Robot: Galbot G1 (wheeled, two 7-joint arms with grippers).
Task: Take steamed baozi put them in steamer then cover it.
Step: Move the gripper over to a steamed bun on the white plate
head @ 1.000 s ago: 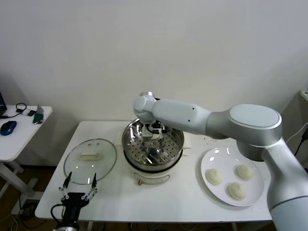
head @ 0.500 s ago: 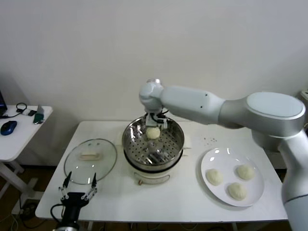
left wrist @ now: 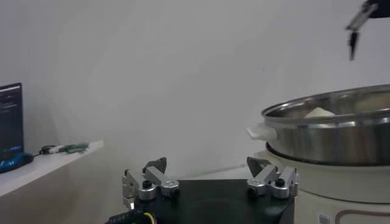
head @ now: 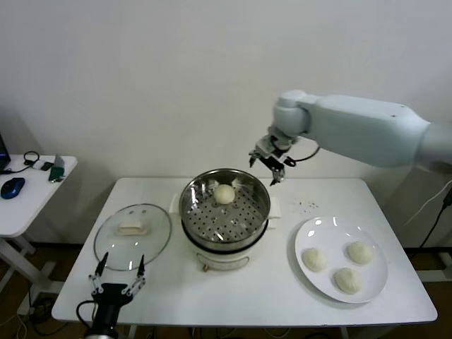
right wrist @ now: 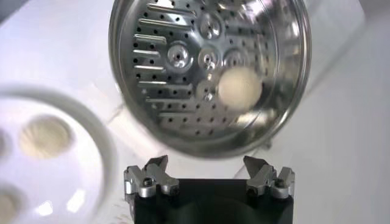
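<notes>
One baozi (head: 224,194) lies on the perforated tray at the back of the steel steamer (head: 260,212); it also shows in the right wrist view (right wrist: 240,88). Three more baozi (head: 314,259) lie on the white plate (head: 318,227) at the right. The glass cover (head: 133,235) with its cream handle lies flat on the table left of the steamer. My right gripper (head: 268,164) is open and empty, raised above and behind the steamer's right side. My left gripper (head: 116,273) is open and empty at the table's front left edge, just in front of the cover.
The steamer's rim (left wrist: 329,115) stands close beside my left gripper. A white side table (head: 28,194) with a mouse and cables stands at the far left. Small crumbs (head: 306,205) lie on the table behind the plate.
My right gripper let go of a baozi in the steamer, then rose and swung right, away from the pot. The left arm has not moved.
</notes>
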